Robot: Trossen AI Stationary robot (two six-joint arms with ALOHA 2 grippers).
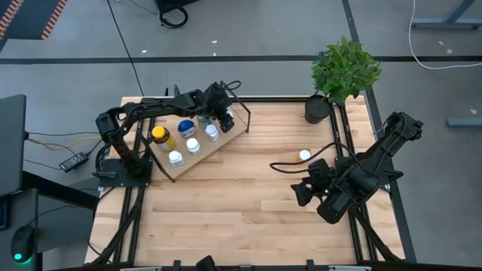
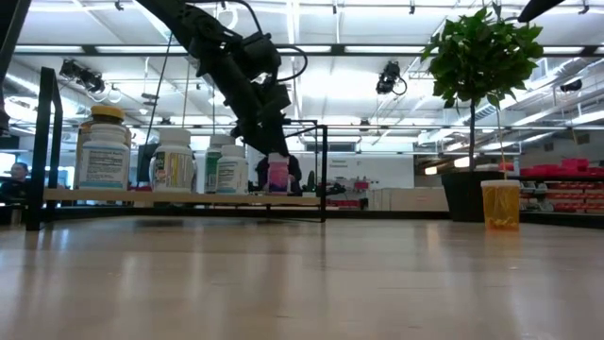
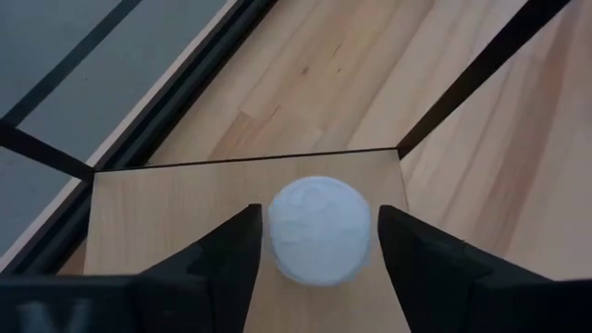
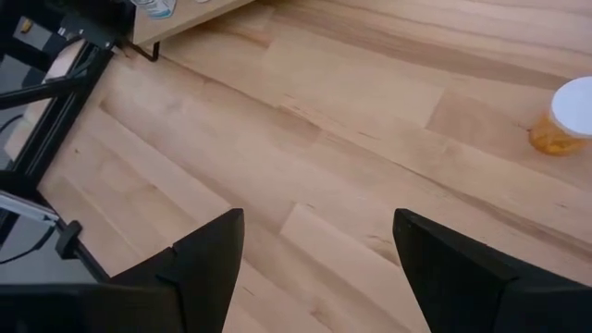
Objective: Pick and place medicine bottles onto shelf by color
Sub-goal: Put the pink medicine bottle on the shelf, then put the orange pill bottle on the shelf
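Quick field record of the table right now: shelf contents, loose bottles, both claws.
shelf: light-wood board at table's far left, angled
on shelf: seven bottles seen from above, among them a yellow-capped one and a blue-capped one
left claw: over the shelf's far end, fingers either side of a white-capped bottle, small gaps visible, not clamped
right claw: open, empty, above bare tabletop on the right
loose bottle: orange, white-capped, still on table near the plant pot

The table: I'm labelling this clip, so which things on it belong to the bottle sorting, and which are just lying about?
Job:
- shelf
- bottles on shelf, one between the left gripper's open fingers
- orange bottle on the table
- right gripper, open, waiting

Lying about:
- potted plant
- cable
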